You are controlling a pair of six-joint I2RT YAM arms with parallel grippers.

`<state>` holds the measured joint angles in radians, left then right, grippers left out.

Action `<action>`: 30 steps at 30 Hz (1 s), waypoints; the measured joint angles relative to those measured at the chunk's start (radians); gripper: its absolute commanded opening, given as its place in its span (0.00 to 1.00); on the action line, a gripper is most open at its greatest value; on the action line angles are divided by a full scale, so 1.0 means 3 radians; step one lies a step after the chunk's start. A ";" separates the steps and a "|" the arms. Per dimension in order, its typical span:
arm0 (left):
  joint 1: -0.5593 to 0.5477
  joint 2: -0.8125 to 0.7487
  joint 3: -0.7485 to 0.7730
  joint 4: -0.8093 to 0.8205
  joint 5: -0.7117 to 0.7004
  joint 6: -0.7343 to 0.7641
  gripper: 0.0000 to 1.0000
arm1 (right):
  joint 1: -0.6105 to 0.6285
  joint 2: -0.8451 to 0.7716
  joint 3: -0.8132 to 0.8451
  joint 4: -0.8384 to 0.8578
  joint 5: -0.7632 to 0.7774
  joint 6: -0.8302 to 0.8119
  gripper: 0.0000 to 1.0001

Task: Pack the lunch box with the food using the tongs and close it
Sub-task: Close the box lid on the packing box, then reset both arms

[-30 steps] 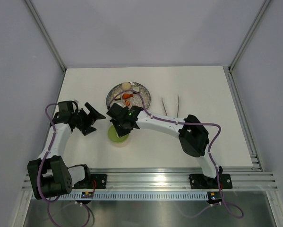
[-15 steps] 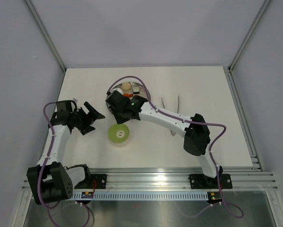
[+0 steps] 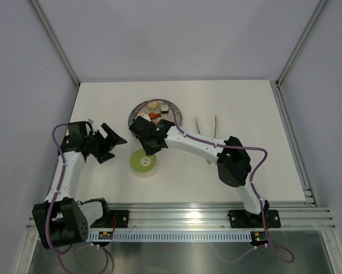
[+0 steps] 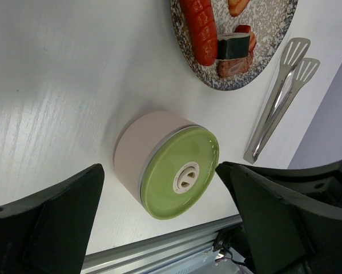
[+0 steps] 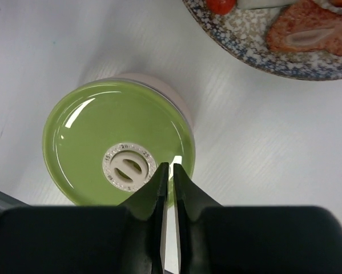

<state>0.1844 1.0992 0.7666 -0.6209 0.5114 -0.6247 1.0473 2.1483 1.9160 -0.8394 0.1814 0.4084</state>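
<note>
The lunch box [image 3: 142, 163] is a pale round tub with its light-green lid [image 5: 96, 131] sitting on it, standing in front of the speckled plate [image 3: 133, 116]. My right gripper [image 3: 150, 150] hovers over the lid's edge nearest the plate, its jaws [image 5: 166, 166] shut on nothing. Left of the lunch box, my left gripper [image 3: 120, 145] stands wide open and faces it [image 4: 179, 174] from a distance. Food [image 3: 154, 116] lies on the plate: a red sausage [image 4: 197, 25], a black-and-white roll [image 4: 233, 45], a cream ball [image 3: 153, 104]. The silver tongs [image 3: 206, 127] lie on the table right of the plate.
The right arm's forearm [image 3: 193, 147] stretches across the table over the tongs. An aluminium rail [image 3: 182, 216] runs along the near edge. Grey walls enclose the table on three sides.
A second ago the right gripper sat over the lid; it swung up over the plate, then came partway back toward the lunch box. The lid stayed on. The left arm barely moved.
</note>
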 measured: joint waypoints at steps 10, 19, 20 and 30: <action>0.0000 -0.0104 0.0223 -0.0214 -0.0066 0.0064 0.98 | -0.0041 -0.0918 -0.0065 -0.0084 0.0479 -0.0098 0.62; 0.0000 -0.0387 0.0516 -0.0413 -0.0463 0.0319 0.99 | -0.0679 -0.2298 -0.1151 -0.0102 0.0741 0.0097 0.85; 0.0000 -0.0394 0.0519 -0.0427 -0.0492 0.0342 0.99 | -0.0763 -0.2398 -0.1270 -0.0128 0.0748 0.0120 0.86; 0.0000 -0.0459 0.0690 -0.0678 -0.0923 0.0585 0.99 | -0.1361 -0.2977 -0.2205 -0.0254 0.0698 0.0277 0.89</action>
<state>0.1844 0.9615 0.9737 -0.8242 0.2344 -0.4492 0.6392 1.2552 1.2545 -0.9157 0.3908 0.4915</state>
